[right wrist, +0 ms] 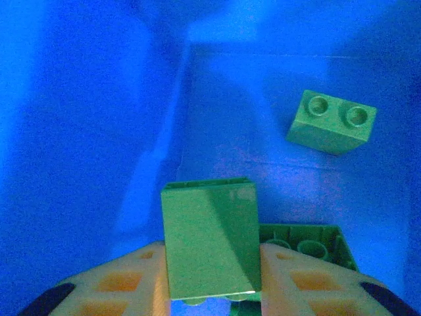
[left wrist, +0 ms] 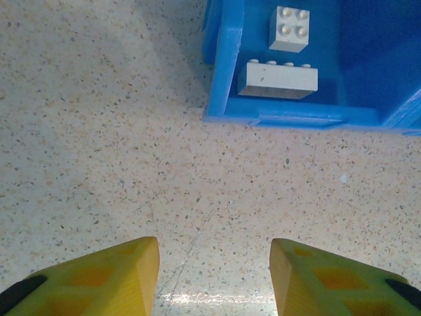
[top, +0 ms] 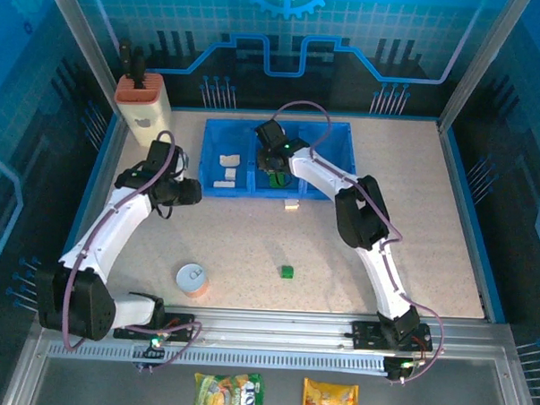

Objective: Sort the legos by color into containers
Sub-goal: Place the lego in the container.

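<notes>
The blue three-compartment tray [top: 327, 133] stands at the back middle of the table. My right gripper [right wrist: 210, 283] hangs inside its middle compartment, shut on a green lego [right wrist: 210, 240]. Beneath it lie two more green legos: a two-stud one [right wrist: 332, 122] and an overturned one [right wrist: 309, 243]. The left compartment holds three cream-white legos, a larger one, a square one [left wrist: 289, 28] and a long one [left wrist: 277, 79]. My left gripper [left wrist: 214, 276] is open over bare table just left of the tray. A cream lego [top: 292, 203] lies in front of the tray and a green lego [top: 287, 271] sits mid-table.
A beige block holder with an orange top [top: 142, 98] stands at the back left. A round white-topped can [top: 192, 277] sits near the front left. Snack packets [top: 230, 394] lie in front of the arm bases.
</notes>
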`<state>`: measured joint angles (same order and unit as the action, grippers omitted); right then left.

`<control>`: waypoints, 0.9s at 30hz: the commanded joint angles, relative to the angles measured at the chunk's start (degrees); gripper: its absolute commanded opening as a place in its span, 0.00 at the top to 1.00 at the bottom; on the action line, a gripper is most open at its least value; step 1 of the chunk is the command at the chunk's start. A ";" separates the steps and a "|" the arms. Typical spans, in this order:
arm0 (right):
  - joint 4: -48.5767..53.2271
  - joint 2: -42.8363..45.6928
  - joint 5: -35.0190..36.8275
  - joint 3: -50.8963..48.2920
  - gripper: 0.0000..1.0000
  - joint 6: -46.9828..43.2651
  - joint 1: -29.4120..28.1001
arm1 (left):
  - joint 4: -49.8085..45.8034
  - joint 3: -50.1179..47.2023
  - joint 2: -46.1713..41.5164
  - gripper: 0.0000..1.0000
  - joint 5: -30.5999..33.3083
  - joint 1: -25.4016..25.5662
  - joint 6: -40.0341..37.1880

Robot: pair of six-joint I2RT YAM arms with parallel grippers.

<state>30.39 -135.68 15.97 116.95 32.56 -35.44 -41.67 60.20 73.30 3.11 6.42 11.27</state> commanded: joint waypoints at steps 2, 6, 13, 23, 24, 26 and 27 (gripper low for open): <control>-0.09 -2.20 -0.32 2.99 0.63 -1.09 0.64 | 2.53 -0.97 -1.31 0.51 -2.09 -0.53 -1.60; 0.29 -2.37 -0.32 3.55 0.61 -1.03 0.66 | 3.02 -0.97 -1.49 0.51 -2.22 -0.53 -1.61; 1.14 -0.83 -0.21 3.18 0.56 -0.86 0.55 | 2.92 -1.23 -2.10 0.51 -2.49 -0.52 -1.43; 2.66 5.11 1.02 -0.22 0.56 -0.83 -0.23 | 2.96 -1.02 -2.06 0.51 -2.77 -0.53 -1.42; 2.83 6.08 1.06 -1.08 0.56 -0.83 -0.45 | 2.98 -0.97 -2.11 0.51 -2.77 -0.55 -1.45; 3.18 7.67 1.63 -2.93 0.57 -0.74 -0.92 | 2.99 -0.97 -2.11 0.51 -2.76 -0.61 -1.47; 3.18 8.78 1.89 -4.21 0.57 -0.68 -1.16 | 2.97 -0.88 -2.17 0.51 -2.75 -0.63 -1.49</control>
<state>32.32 -132.16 16.45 114.83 31.88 -35.46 -39.48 59.72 72.58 1.63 6.42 10.39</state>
